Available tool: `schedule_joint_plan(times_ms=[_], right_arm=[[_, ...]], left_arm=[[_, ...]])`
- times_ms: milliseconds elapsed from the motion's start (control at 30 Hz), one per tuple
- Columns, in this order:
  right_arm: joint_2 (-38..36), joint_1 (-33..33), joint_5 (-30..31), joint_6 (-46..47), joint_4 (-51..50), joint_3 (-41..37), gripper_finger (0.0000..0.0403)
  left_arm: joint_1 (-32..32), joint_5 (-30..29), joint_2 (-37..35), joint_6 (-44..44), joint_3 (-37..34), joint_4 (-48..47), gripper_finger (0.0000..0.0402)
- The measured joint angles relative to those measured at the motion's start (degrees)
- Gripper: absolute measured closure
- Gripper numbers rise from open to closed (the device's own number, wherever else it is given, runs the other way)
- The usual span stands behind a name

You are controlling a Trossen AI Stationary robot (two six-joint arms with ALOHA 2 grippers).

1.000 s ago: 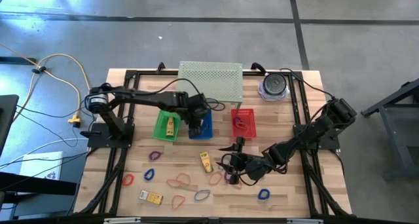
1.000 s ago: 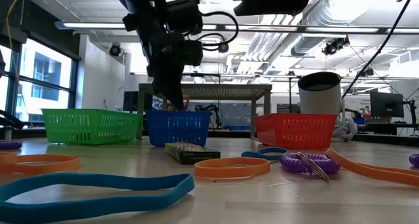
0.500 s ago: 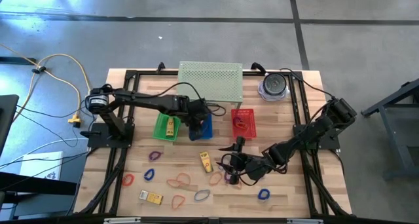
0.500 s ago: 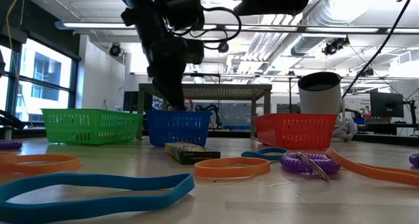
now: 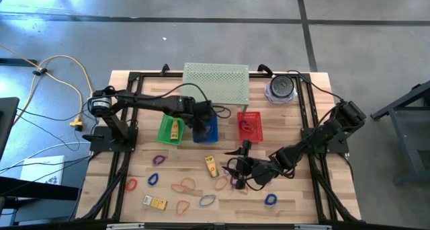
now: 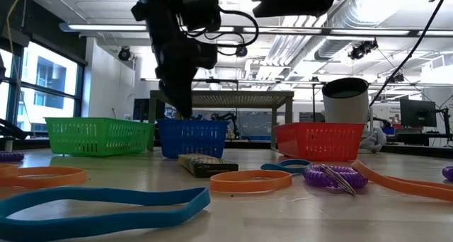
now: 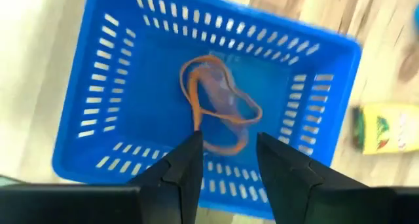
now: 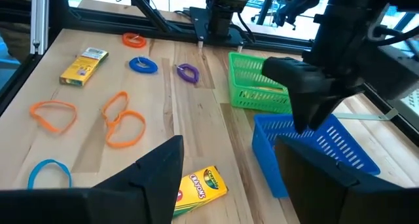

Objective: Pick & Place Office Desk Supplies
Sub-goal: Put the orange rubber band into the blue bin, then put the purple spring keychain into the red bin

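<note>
My left gripper (image 7: 226,160) hovers open over the blue basket (image 7: 314,48), touching nothing. An orange rubber band (image 7: 216,106) lies on the basket's floor. In the high view this gripper (image 5: 200,124) stands above that basket (image 5: 211,130). My right gripper (image 5: 236,167) is open and well above the table's middle, beside a purple band (image 5: 236,182) and an orange band (image 5: 221,183). In its wrist view it (image 8: 232,178) looks over a yellow packet (image 8: 200,188). Several more bands and two yellow packets (image 5: 211,165) (image 5: 155,202) lie flat on the wood.
A green basket (image 5: 166,131) with a yellow packet inside sits left of the blue one, and a red basket (image 5: 248,126) with bands sits right of it. The pale green perforated shelf (image 5: 216,82) and round grey object (image 5: 281,89) stand at the far edge.
My left gripper has shifted slightly toward the table's left while staying above the blue basket. My right arm has kept still.
</note>
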Motion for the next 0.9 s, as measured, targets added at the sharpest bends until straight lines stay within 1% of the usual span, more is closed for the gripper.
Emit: schedule_joint_plan(times_ms=[167,267,333,433,567,667,733,800,900], right_arm=[[0.0,0.0,0.0,-1.3,0.0,0.0,0.0172],[0.0,0.0,-0.2,-0.8,0.2,0.0,0.0172],[0.0,-0.1,-0.2,-0.6,0.5,0.0,0.0172],[0.0,-0.2,-0.4,0.5,0.4,0.0,0.0172],[0.0,0.0,-1.3,0.7,0.1,0.0,0.0172],[0.0,0.1,-2.1,0.9,0.0,0.0,0.0172],[0.0,0.1,-2.1,2.2,0.0,0.0,0.0172],[0.0,0.1,-2.1,2.6,0.0,0.0,0.0172],[0.0,0.1,-2.1,2.6,0.0,0.0,0.0172]], left_arm=[[-3.9,-3.8,-0.4,3.6,0.4,-0.3,0.0265],[-6.4,-4.9,-2.0,5.0,2.3,-3.6,0.0265],[-8.2,-5.1,-3.6,4.0,4.0,-6.4,0.0265],[-11.2,-4.5,-6.5,0.8,5.4,-11.5,0.0265],[-15.7,-0.3,-10.4,-2.3,5.5,-17.5,0.0265],[-19.7,3.0,-12.1,-6.3,5.5,-24.0,0.0265],[-22.8,3.0,-12.3,-10.3,5.3,-28.3,0.0265],[-25.7,2.7,-12.3,-17.3,4.2,-29.9,0.0265],[-28.7,5.0,-12.3,-27.0,1.2,-30.2,0.0265]])
